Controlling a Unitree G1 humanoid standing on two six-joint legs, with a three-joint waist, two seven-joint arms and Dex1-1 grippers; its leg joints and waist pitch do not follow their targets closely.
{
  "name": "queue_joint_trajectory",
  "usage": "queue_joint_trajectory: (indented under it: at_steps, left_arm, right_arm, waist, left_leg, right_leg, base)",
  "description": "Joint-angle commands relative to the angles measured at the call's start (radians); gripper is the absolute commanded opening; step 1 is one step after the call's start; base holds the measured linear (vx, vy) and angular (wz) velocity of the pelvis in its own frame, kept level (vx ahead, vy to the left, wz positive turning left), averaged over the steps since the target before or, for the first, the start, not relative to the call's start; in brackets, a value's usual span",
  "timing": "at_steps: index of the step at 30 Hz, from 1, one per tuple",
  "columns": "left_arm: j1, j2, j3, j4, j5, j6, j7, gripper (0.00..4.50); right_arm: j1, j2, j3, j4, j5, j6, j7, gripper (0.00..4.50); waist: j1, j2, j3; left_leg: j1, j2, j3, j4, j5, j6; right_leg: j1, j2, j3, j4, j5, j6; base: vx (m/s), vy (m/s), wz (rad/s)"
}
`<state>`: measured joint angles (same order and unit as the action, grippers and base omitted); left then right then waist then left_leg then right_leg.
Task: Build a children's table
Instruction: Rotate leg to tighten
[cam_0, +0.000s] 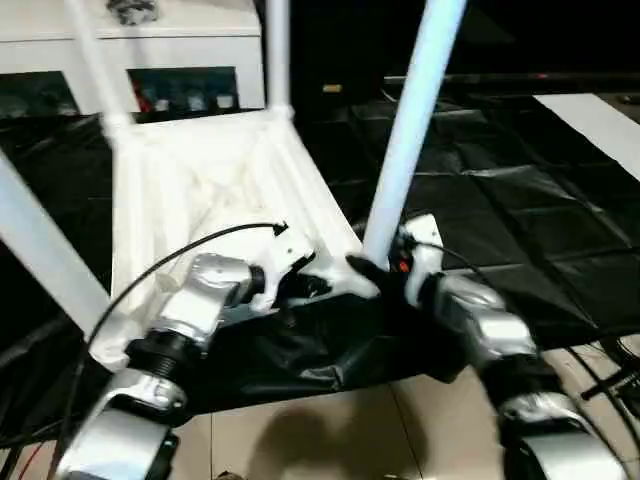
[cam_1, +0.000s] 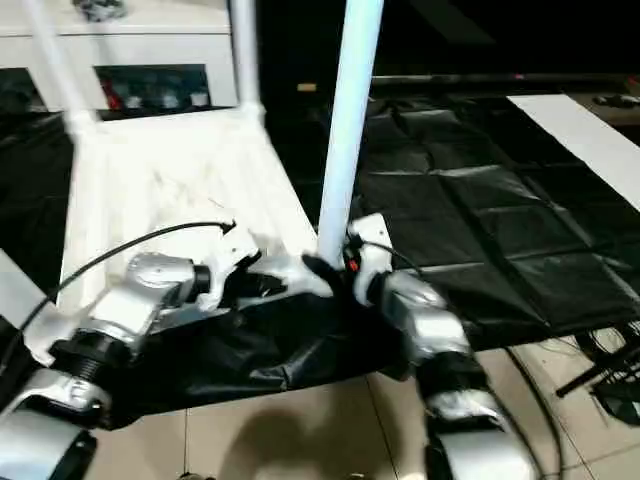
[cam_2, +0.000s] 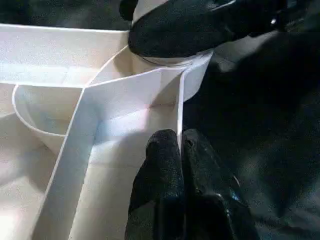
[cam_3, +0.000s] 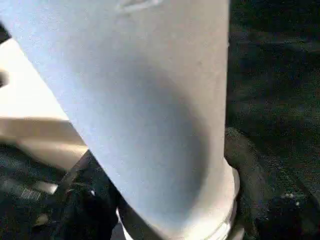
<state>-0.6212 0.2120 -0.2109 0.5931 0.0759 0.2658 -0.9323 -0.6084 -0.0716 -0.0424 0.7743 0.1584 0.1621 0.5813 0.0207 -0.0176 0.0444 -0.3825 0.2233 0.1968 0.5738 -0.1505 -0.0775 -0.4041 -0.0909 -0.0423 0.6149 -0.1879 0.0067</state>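
Scene: We look down over our two silver forearms at an upside-down white tabletop (cam_0: 215, 190) lying on black sheeting (cam_0: 520, 230), ribbed underside up.
Far left edge: A white leg (cam_0: 45, 255) slants across the left border from the tabletop's near left corner.
Back left: Another leg (cam_0: 95, 60) stands in the far left corner socket, with a white cabinet (cam_0: 130, 35) close behind it.
Back middle: A third leg (cam_0: 277, 55) rises from the far right corner socket.
Left gripper: Our left gripper (cam_2: 181, 150) sits at the tabletop's near right rim. Its two black fingers (cam_2: 160, 170) are pressed together, pinching the thin white wall of that rim between them.
Near right corner: The fourth leg (cam_0: 410, 130) stands here, leaning slightly right, its foot in the round corner socket (cam_2: 170, 60).
Right gripper: Our right gripper (cam_0: 378, 268) is at the base of this leg, its fingers spread to the tube's width, one on each side. In the right wrist view the tube fills the space between them, and the fingers look set against it.
Right side: Past the tabletop's right edge the black sheeting lies wide and bare, with a pale strip (cam_0: 600, 125) at the far right.
Near edge: The sheeting ends in a crumpled fold just beneath our wrists, and pale tiled floor (cam_0: 330, 435) begins there.
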Motion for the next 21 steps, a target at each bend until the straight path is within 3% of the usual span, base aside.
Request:
queue_joint_trajectory:
  at_steps: [1,2,5,7,10,16,21]
  left_arm:
    - [-0.006,-0.075,-0.022,-0.077,-0.043,-0.003,-0.003,0.0]
    - [-0.001,-0.077,-0.027,-0.087,-0.044,0.001,-0.007,0.0]
    - [0.015,-0.073,-0.039,-0.109,-0.052,0.001,-0.037,0.0]
    - [0.018,-0.067,-0.04,-0.111,-0.052,-0.001,-0.047,0.0]
    - [0.019,-0.048,-0.052,-0.11,-0.057,-0.01,-0.077,0.0]
    - [0.019,-0.008,-0.059,-0.117,-0.069,-0.011,-0.149,0.0]
    - [0.01,0.034,-0.066,-0.095,-0.08,-0.036,-0.25,0.0]
  right_arm:
    - [-0.013,0.059,0.046,0.055,-0.015,0.015,-0.013,2.66]
    - [-0.017,0.064,0.051,0.059,-0.016,0.008,-0.007,3.22]
    - [-0.021,0.072,0.059,0.049,-0.001,0.016,0.044,3.42]
    - [-0.02,0.069,0.069,0.041,-0.003,0.017,0.068,3.63]
    - [-0.008,0.041,0.103,0.022,-0.025,0.005,0.145,3.95]
    - [0.04,-0.036,0.168,-0.057,-0.008,0.017,0.367,3.95]
    - [0.061,-0.118,0.187,-0.114,0.013,0.058,0.53,3.95]
  waist:
    - [0.003,0.003,-0.062]
    - [0.004,0.005,-0.063]
    - [0.003,0.0,-0.066]
    - [0.006,0.004,-0.067]
    - [0.008,0.004,-0.065]
    - [0.018,0.001,-0.061]
    - [0.032,0.0,-0.063]
  left_leg:
    - [0.017,0.002,-0.007,-0.064,-0.295,-0.007]
    - [0.019,0.003,-0.005,-0.061,-0.286,0.002]
    - [0.015,0.004,-0.003,-0.059,-0.238,0.028]
    - [0.015,0.003,-0.001,-0.057,-0.211,0.04]
    - [0.017,0.003,-0.001,-0.058,-0.229,0.046]
    - [0.022,0.006,-0.001,-0.061,-0.27,0.036]
    - [0.02,0.007,0.001,-0.058,-0.239,0.048]
  right_leg:
    - [0.036,-0.032,0.024,-0.083,-0.244,-0.2]
    - [0.036,-0.032,0.025,-0.082,-0.211,-0.209]
    - [0.042,-0.03,0.025,-0.073,-0.13,-0.229]
    - [0.044,-0.029,0.025,-0.07,-0.086,-0.24]
    - [0.045,-0.029,0.024,-0.073,-0.101,-0.244]
    - [0.041,-0.032,0.026,-0.08,-0.177,-0.225]
    - [0.044,-0.03,0.025,-0.074,-0.133,-0.234]
  base:
    - [0.0,0.0,0.0]
    - [0.0,0.0,0.0]
    - [0.0,0.0,0.0]
    - [0.0,0.0,0.0]
    - [0.0,0.0,0.0]
    - [0.0,0.0,0.0]
    - [0.0,0.0,0.0]
